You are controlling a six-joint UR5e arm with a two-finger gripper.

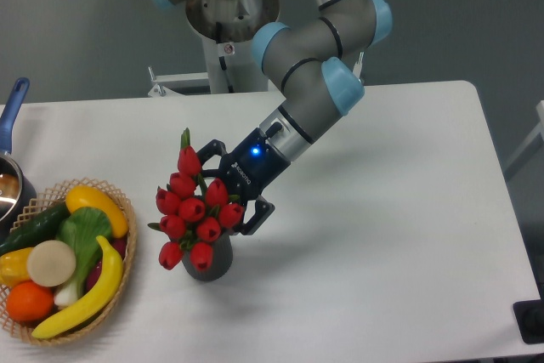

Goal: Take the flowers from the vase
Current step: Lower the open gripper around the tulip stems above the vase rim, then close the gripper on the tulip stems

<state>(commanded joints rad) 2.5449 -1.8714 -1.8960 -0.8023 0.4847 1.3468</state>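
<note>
The flowers, a bunch of red tulip buds with green leaves, stand in the small dark grey vase at the table's left-centre. The bunch is wider than the vase and hides its mouth. My gripper reaches in from the upper right at bud height. Its jaws stand apart, one finger behind the bunch and the other in front of it at the right side. The right-hand buds lie between the fingers. I cannot tell if the pads touch them. The vase stands upright on the table.
A wicker basket with colourful fruit and vegetables sits at the front left. A blue-handled metal pot is at the far left edge. The white table stretches right of the vase. The arm's base stands behind the table.
</note>
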